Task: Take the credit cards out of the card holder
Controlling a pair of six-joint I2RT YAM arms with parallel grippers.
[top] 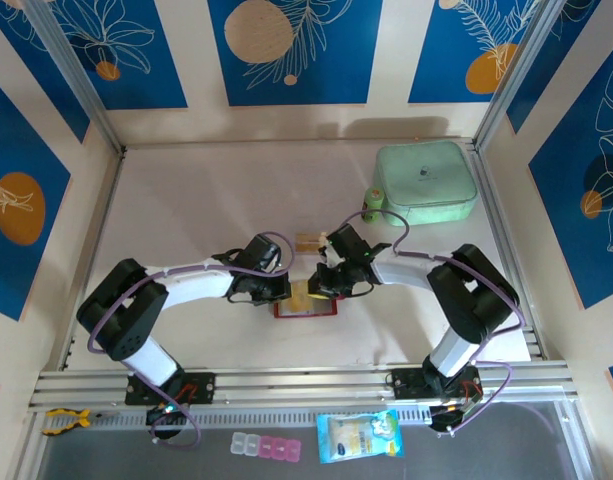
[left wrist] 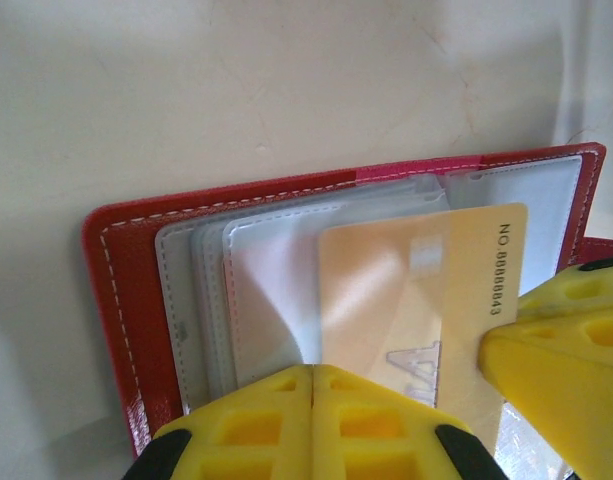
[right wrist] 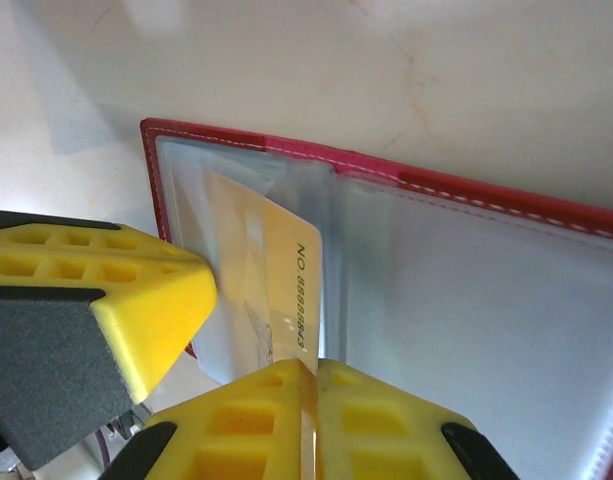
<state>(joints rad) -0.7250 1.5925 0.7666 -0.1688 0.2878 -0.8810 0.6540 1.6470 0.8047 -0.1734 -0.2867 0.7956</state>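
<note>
The card holder (top: 306, 312), a red wallet, lies open on the table between both grippers, its clear sleeves (left wrist: 266, 270) facing up. An orange-yellow credit card (left wrist: 416, 290) sticks partway out of a sleeve. In the right wrist view my right gripper (right wrist: 314, 368) is shut on the edge of this card (right wrist: 276, 260). My left gripper (left wrist: 313, 372) is shut, with its tips resting at the near edge of the sleeves, beside the card. In the top view the left gripper (top: 289, 290) and right gripper (top: 322, 284) meet over the wallet. A small tan card (top: 308, 241) lies just beyond them.
A mint-green case (top: 426, 180) stands at the back right with a small green bottle (top: 372, 203) beside it. A blue-and-yellow packet (top: 358, 436) and small pill boxes (top: 266, 446) lie in front of the rail. Metal frame posts border the table.
</note>
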